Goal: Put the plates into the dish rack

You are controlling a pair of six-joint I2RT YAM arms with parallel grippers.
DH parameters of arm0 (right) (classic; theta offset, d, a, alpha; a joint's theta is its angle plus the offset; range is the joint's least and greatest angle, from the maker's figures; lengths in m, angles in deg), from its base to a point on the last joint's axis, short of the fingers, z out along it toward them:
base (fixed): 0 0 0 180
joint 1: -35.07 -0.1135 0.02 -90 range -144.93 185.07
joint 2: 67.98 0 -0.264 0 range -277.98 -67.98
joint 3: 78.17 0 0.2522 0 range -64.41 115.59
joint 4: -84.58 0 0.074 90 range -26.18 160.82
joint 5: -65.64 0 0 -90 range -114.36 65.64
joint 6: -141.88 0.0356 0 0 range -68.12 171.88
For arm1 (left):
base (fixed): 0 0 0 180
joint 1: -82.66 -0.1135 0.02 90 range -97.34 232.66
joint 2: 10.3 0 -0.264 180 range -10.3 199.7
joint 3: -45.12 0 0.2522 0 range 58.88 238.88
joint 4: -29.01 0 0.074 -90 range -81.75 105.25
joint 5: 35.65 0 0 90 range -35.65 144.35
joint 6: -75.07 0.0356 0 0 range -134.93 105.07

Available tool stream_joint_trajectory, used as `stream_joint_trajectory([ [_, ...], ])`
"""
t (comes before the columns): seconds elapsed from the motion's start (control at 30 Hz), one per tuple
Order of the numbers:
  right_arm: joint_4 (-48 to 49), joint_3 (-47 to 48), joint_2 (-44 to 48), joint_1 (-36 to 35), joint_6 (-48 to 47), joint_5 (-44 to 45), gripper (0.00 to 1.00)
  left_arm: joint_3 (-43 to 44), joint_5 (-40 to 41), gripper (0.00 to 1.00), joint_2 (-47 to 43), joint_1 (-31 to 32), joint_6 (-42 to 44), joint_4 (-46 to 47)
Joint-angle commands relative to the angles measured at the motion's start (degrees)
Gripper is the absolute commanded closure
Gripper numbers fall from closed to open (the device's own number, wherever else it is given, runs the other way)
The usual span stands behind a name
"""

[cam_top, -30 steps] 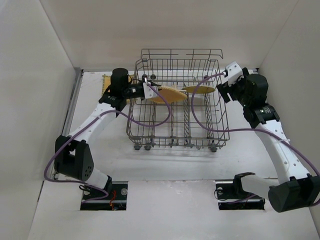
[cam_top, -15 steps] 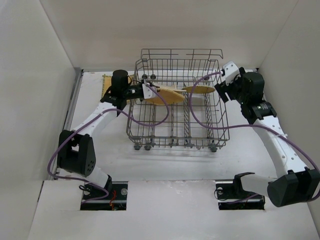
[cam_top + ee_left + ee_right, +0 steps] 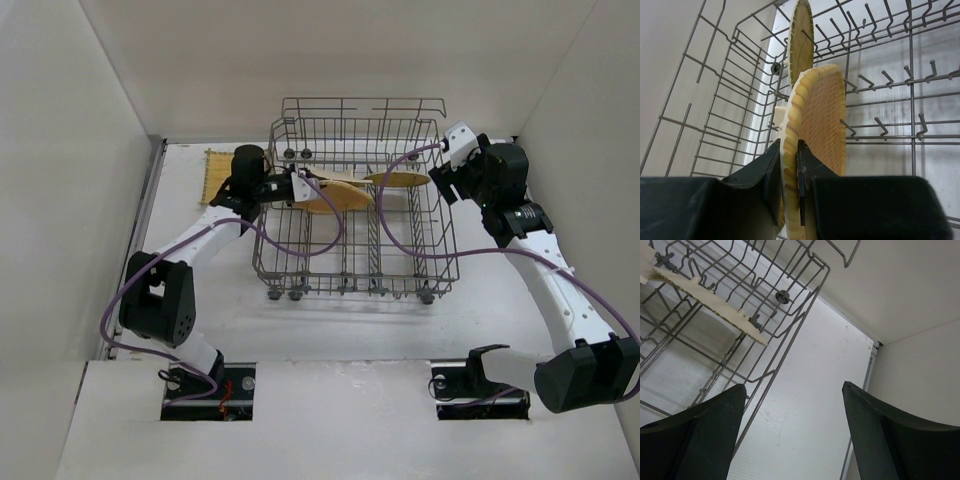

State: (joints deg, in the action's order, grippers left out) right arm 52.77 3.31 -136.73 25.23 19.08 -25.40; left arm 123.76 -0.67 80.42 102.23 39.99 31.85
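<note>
Left gripper (image 3: 786,156) clamps ribbed plate (image 3: 822,110) upright, edge-on, long axis running up-frame into dish rack (image 3: 352,265); right gripper (image 3: 795,412) gapes empty outside.

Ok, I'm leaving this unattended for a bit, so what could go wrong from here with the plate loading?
The left pincer grips the pale-yellow ribbed bamboo plate by its rim alone, so it may tilt or slip while being lowered in. The round tan bamboo plate stands close behind it in the grey wire dish rack and could get knocked. The left arm's purple cable droops into the rack and might snag.
</note>
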Motion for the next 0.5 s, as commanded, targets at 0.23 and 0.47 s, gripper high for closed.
stream_joint_trajectory([
  [0.23, -0.59, 1.71, 1.16, -0.39, -0.78, -0.10, 0.16, 0.95, -0.61, 0.95, 0.95, 2.70, -2.80, 6.95],
  [0.47, -0.24, 1.36, 1.43, -0.39, -0.95, -0.02, 0.12, -5.90, 0.35, 0.50, -2.47, 2.27, -3.67, 15.30],
])
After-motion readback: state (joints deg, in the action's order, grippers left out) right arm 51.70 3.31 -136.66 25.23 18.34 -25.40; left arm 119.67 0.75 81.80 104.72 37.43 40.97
